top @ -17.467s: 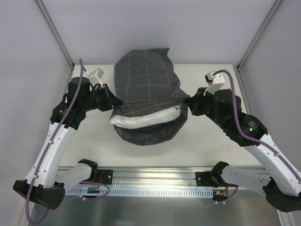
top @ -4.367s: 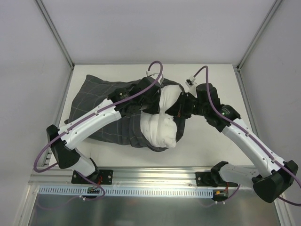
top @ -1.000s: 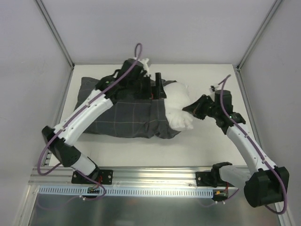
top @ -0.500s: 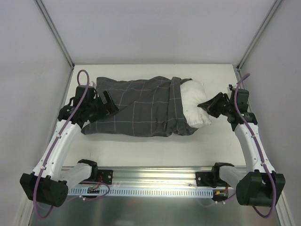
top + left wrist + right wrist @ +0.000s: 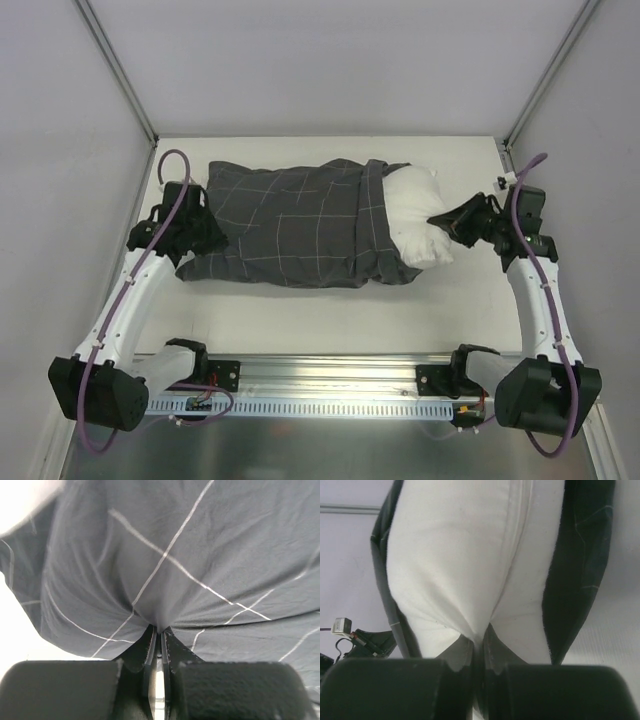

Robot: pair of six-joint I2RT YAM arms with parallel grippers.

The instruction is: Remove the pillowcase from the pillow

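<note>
- The dark grey grid-patterned fabric pillowcase (image 5: 290, 225) and the plump white pillow (image 5: 420, 225) span the middle, barring passage across.
- I could pass along the white tabletop (image 5: 330, 312) strip nearer me.

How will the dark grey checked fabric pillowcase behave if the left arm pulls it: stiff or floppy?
Probably floppy: the pillowcase puckers into folds where the left jaws pinch it. It may drag rather than slip freely, since it wraps most of the plump white pillow.

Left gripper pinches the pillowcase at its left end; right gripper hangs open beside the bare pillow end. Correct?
No. The right gripper is shut on the pillow, not open beside it, as the right wrist view shows. The left gripper does pinch the pillowcase at that end.
</note>
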